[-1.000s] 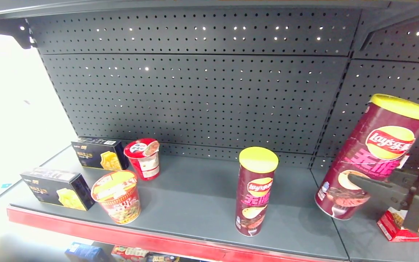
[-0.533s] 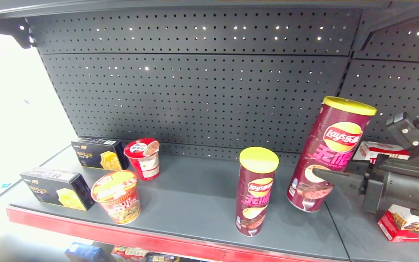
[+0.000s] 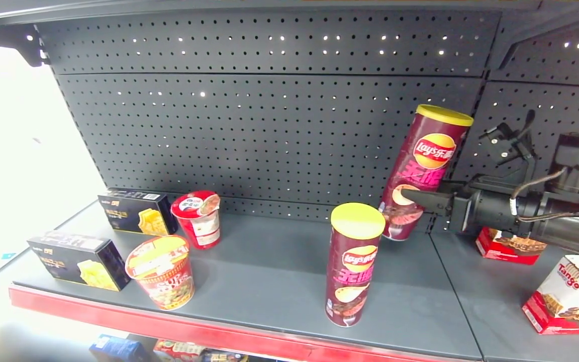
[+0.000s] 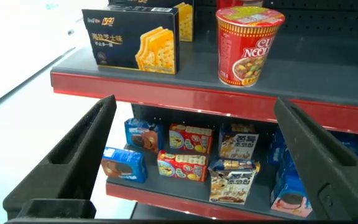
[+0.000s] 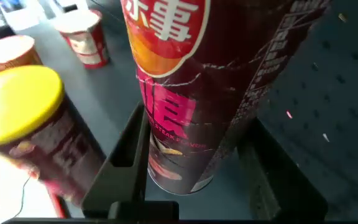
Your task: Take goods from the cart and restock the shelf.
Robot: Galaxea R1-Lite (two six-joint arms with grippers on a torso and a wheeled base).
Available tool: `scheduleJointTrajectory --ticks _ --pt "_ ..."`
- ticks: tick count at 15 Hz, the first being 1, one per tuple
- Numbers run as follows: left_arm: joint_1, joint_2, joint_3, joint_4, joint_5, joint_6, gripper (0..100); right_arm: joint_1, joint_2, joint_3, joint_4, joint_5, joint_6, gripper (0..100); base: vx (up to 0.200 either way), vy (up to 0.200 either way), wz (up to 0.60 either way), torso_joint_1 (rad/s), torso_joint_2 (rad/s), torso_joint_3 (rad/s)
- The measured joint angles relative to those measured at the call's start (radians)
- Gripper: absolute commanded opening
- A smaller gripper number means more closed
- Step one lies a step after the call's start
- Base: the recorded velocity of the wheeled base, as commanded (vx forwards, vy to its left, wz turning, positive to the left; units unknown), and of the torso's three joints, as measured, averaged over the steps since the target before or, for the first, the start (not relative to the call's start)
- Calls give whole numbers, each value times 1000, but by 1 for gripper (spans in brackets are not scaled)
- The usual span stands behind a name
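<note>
Right hand [image 3: 407, 201] clamps the lower body of 1 tall maroon cardboard tube with yellow lid [image 3: 432, 151], tilted. Judged light, thin-walled, smooth: grip mid-body, moderate force.

Free deck on grey metal shelf [image 3: 269, 271] between red-and-yellow paper noodle cup [image 3: 161, 271] and upright maroon cardboard chip canister with yellow lid [image 3: 354, 261]. Black perforated metal back panel [image 3: 269, 136] closes the rear.

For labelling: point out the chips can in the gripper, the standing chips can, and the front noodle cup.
held chips can [image 3: 435, 151]: head view, round logo.
standing chips can [image 3: 357, 221]: head view, yellow lid.
front noodle cup [image 3: 166, 286]: head view, side wall.
</note>
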Motion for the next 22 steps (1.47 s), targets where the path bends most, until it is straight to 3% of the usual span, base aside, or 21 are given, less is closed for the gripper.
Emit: scheduleJointTrajectory --ticks 3,22 --pt "1 0 0 0 0 0 100 -3 81 -21 -56 78 -56 0 0 0 0 0 0 0" --pt "0 0 0 0 0 0 100 -59 336 -166 -90 222 -194 0 0 0 0 0 0 0"
